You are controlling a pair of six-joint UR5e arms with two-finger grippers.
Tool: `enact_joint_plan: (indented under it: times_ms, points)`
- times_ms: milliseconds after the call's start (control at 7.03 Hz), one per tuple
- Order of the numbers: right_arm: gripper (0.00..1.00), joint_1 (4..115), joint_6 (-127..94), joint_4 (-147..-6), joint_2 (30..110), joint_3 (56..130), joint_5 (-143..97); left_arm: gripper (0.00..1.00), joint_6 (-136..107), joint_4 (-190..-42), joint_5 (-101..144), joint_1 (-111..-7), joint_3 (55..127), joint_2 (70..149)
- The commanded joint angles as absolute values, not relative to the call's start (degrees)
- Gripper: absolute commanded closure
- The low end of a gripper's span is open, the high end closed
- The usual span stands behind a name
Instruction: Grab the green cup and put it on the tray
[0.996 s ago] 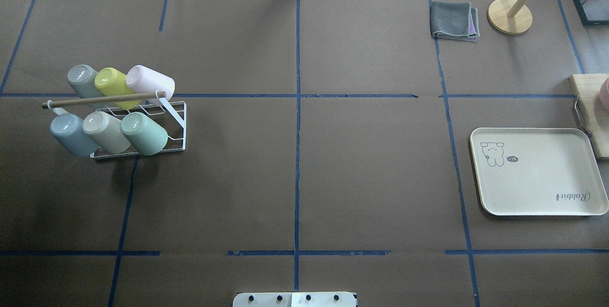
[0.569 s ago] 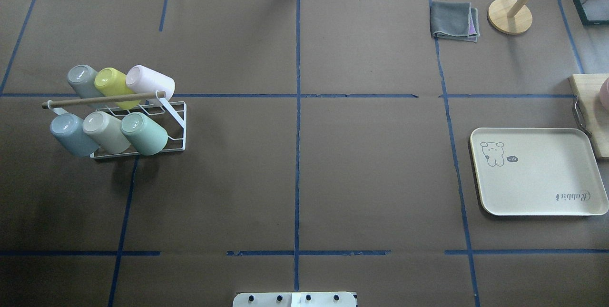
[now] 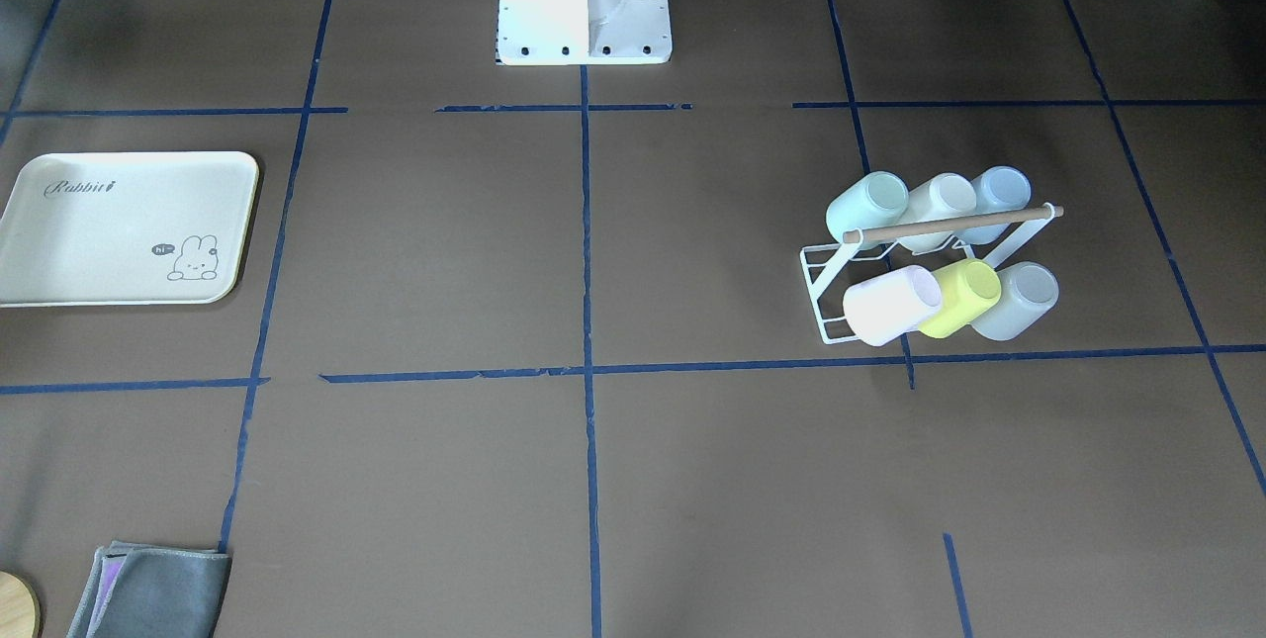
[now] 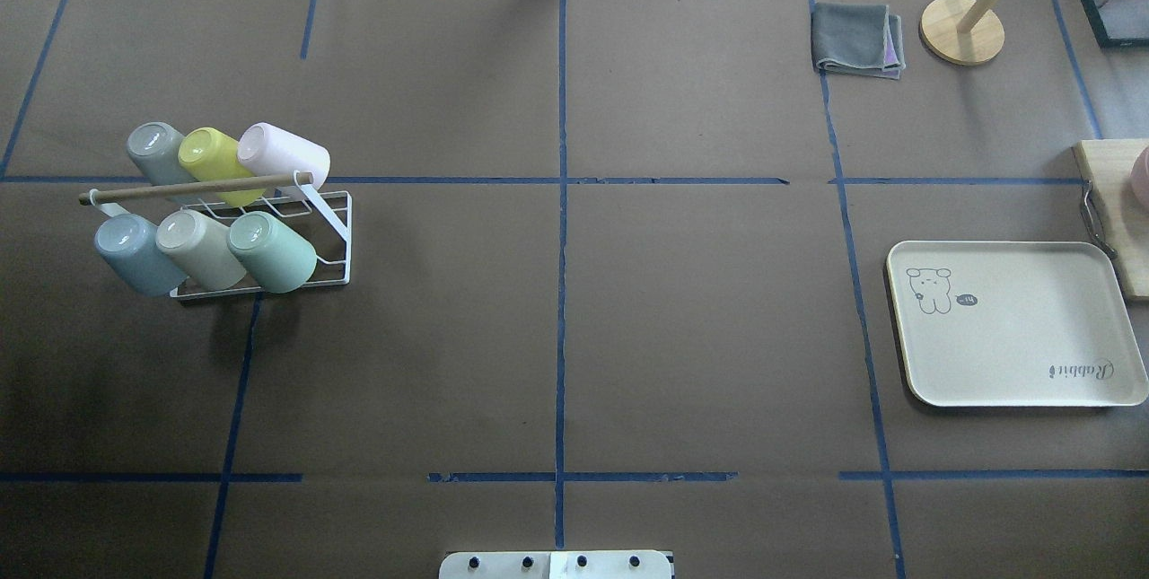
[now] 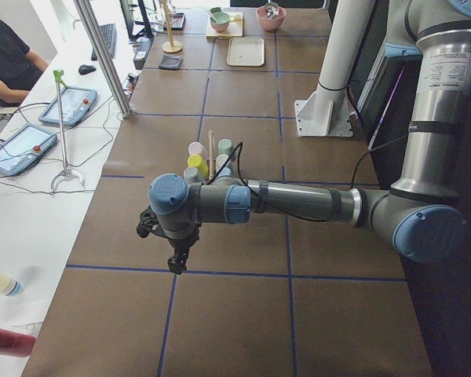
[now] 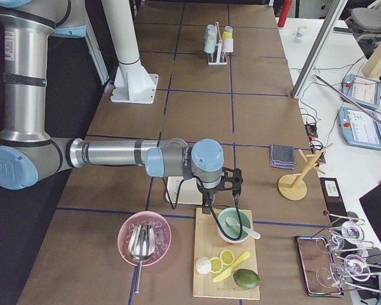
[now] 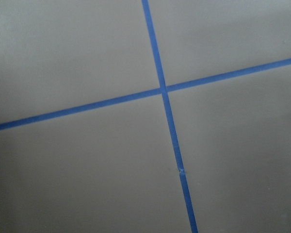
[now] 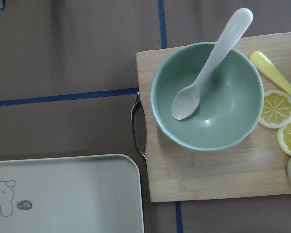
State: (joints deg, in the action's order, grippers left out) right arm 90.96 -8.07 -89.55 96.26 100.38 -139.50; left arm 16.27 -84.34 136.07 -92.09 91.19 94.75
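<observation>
The green cup (image 4: 269,251) is pale mint and lies tilted on a white wire rack (image 4: 337,238) at the table's left, the rightmost of the near row. It also shows in the front view (image 3: 866,207). The tray (image 4: 1014,328) is cream-white with a bunny drawing, at the far right, with nothing on it; the right wrist view shows its corner (image 8: 63,194). My left gripper (image 5: 175,264) hangs over bare table left of the rack. My right gripper (image 6: 207,202) hangs past the tray's right edge, by a wooden board. Both show only in side views, and both are open.
The rack also holds a blue (image 4: 135,251), a beige, a grey, a yellow-green (image 4: 211,162) and a pink cup under a wooden bar. A wooden board (image 8: 208,174) with a green bowl (image 8: 206,97), spoon and lemon slices lies beside the tray. A grey cloth (image 4: 857,39) and wooden stand (image 4: 962,30) sit far right.
</observation>
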Motion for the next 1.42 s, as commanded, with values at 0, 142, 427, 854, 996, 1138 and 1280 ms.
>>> enact_joint_plan:
  times_ms: [0, 142, 427, 854, 996, 1138, 1280]
  points:
    - [0.00, 85.11, -11.42, -87.91, 96.93, 100.98, -140.89, 0.00, 16.17, -84.29, 136.05, -91.85, 91.32, 95.19]
    - [0.00, 83.43, -15.08, -82.84, 98.94, 101.16, -140.54, 0.00, 16.08, -84.29, 136.05, -91.24, 91.32, 95.19]
    - [0.01, 78.86, -31.14, -63.99, 103.94, 100.99, -137.56, 0.00, 16.00, -84.20, 136.23, -91.14, 91.49, 95.10]
    - [0.00, 70.09, -41.52, -57.13, 107.05, 100.72, -131.78, 0.00, 16.00, -84.29, 136.32, -91.14, 91.76, 95.10]
    - [0.00, 67.09, -42.18, -57.04, 107.05, 100.03, -129.49, 0.00, 16.00, -84.29, 136.32, -91.14, 91.84, 95.10]
    - [0.00, 65.23, -42.19, -56.00, 107.05, 98.11, -128.33, 0.00, 16.00, -84.29, 136.32, -91.14, 91.85, 95.10]
    - [0.00, 64.08, -42.45, -50.68, 107.05, 93.65, -128.23, 0.00, 16.00, -84.29, 136.41, -91.14, 92.02, 95.10]
